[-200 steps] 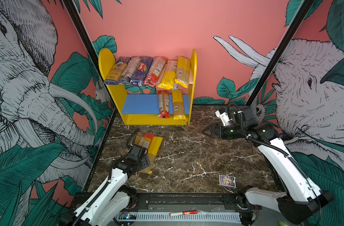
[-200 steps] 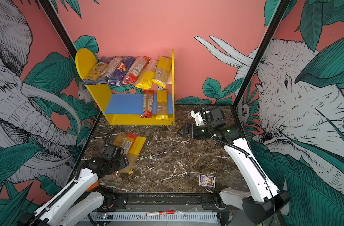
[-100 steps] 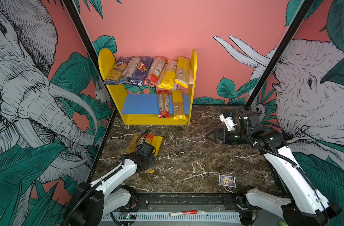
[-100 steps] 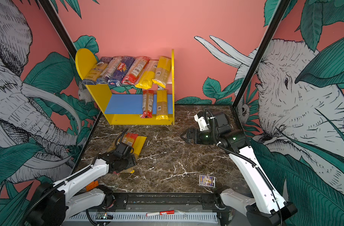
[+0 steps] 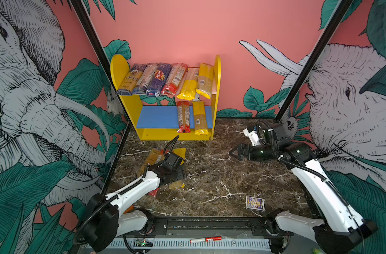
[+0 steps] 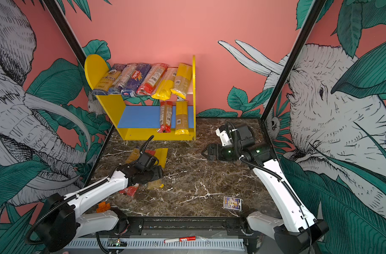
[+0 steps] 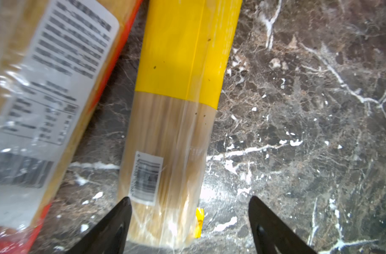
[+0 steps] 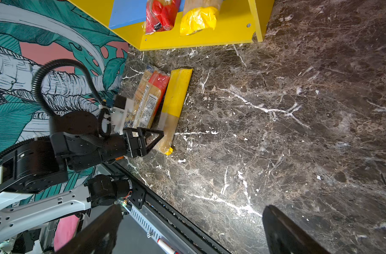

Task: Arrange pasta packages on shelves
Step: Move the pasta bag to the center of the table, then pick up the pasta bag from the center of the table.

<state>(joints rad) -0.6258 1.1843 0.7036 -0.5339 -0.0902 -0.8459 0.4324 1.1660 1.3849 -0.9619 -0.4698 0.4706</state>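
You're looking at a dark brown marble surface (image 5: 231,176); behind it rises a salmon-pink wall (image 5: 176,28), and elephant-and-leaf mural panels (image 5: 22,99) close it in on both sides.

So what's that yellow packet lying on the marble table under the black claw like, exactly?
The yellow packet is a long, narrow, flat plastic bag of spaghetti. One part is opaque yellow; the other is clear, showing pale strands, with a white barcode sticker. It lies flat on the dark marble table, alongside a red-edged packet. The left claw hangs open over its clear end, one fingertip at its edge; no grip yet.
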